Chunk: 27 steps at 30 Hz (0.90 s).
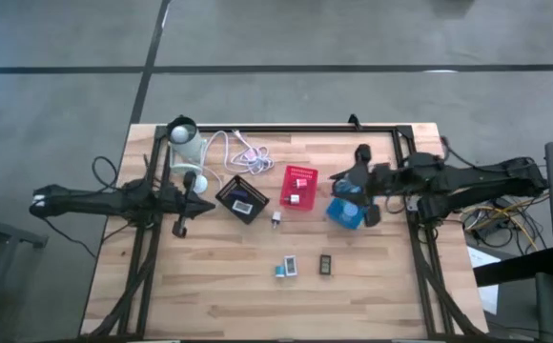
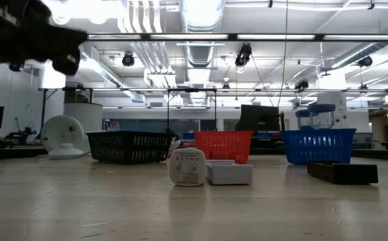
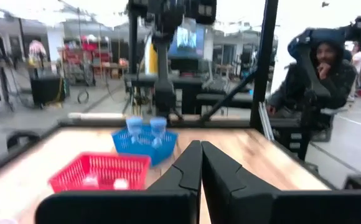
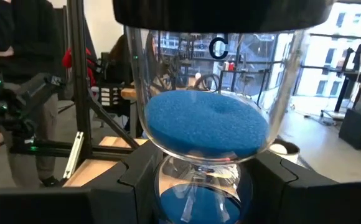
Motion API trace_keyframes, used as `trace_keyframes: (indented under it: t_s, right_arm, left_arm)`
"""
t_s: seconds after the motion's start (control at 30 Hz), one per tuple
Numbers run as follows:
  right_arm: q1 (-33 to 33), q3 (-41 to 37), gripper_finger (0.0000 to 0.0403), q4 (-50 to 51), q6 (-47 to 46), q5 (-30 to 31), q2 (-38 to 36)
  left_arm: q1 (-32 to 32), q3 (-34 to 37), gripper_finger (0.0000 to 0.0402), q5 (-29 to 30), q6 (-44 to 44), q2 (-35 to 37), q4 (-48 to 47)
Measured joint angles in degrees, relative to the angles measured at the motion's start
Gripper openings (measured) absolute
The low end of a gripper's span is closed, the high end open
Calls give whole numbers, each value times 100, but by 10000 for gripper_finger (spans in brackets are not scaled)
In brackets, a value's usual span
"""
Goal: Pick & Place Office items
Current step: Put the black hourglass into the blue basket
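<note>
Over blue bin [image 1: 345, 213], near tabletop's right edge: right gripper [image 1: 358, 200] clamps sand timer [image 4: 205, 134], lifting-away step; next, carry it right, away from bin. Left gripper [image 3: 200, 163] closed, empty.

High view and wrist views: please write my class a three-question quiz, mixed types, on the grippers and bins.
1. True or false: the left gripper is shut with nothing between its fingers.
2. Multiple choice: the right gripper grips A) a stapler, B) an hourglass with blue sand, C) a mug.
3. Fill in: in the high view, the red bin lies between the black bin and the ___ one.
Key: 1 true; 2 B; 3 blue.
</note>
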State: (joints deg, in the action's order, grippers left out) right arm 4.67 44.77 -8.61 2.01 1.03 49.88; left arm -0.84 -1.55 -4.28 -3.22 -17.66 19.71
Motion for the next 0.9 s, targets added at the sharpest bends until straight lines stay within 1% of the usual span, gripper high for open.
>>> trace_keyframes:
  t_s: [0.07, 0.3, 0.5, 0.7, 0.9]
  right_arm:
    - [0, 0, 170, 440, -93, 1, -344]
    - [0, 1, 164, 1887, -396, 44, -1421]
    - [0, -2, 169, 2828, -549, 49, -2076]
    - [4, -236, 163, 3314, -617, 44, -2615]
    - [4, -905, 169, 3334, -658, 23, -3265]
  left_arm:
    - [0, 102, 10, -2, -37, 10, 155]
    - [0, 106, 8, -8, -44, 12, 152]
    - [0, 106, 11, -13, -32, 10, 131]
    - [2, 110, 11, -13, -29, 8, 97]
    - [1, 110, 12, -14, -29, 8, -82]
